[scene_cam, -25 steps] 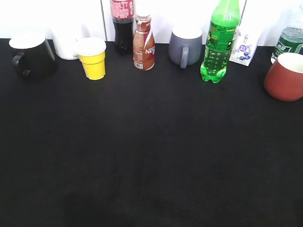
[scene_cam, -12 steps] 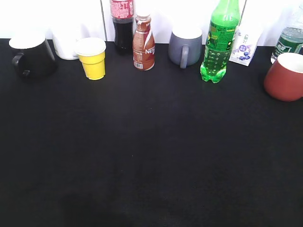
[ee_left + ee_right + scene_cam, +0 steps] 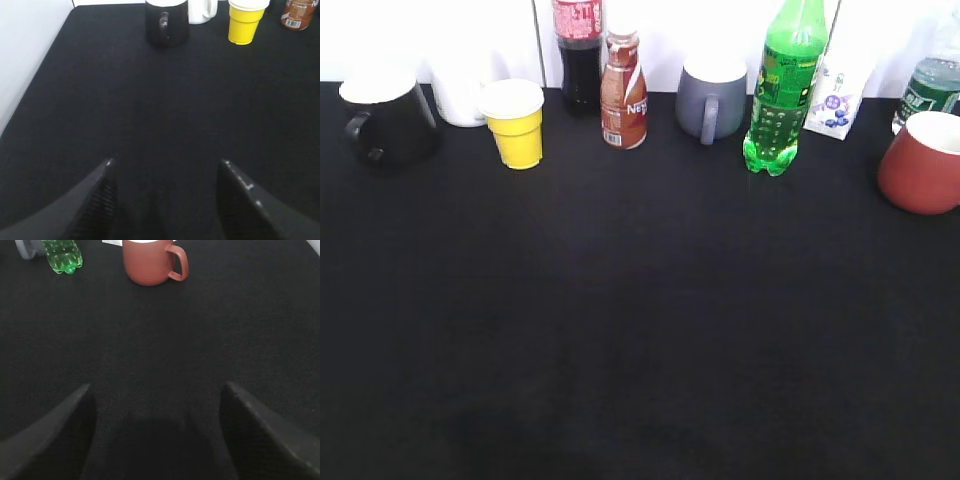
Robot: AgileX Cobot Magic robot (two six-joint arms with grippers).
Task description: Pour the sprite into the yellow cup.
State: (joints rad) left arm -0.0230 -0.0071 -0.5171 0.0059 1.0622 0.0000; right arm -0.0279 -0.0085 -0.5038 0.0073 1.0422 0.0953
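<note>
The sprite [image 3: 782,90], a tall bright green bottle, stands upright at the back right of the black table; its lobed base shows in the right wrist view [image 3: 62,257]. The yellow cup [image 3: 516,124] stands upright at the back left, and shows in the left wrist view [image 3: 245,21]. My left gripper [image 3: 166,162] is open and empty over bare table, far in front of the cup. My right gripper [image 3: 156,386] is open and empty, far in front of the sprite. Neither gripper shows in the exterior view.
Along the back stand a black mug [image 3: 386,120], a white mug [image 3: 460,92], a cola bottle [image 3: 579,55], a brown drink bottle [image 3: 623,92], a grey mug [image 3: 710,98], a white carton [image 3: 840,95], a dark green bottle [image 3: 928,85] and a red-brown mug [image 3: 920,163].
</note>
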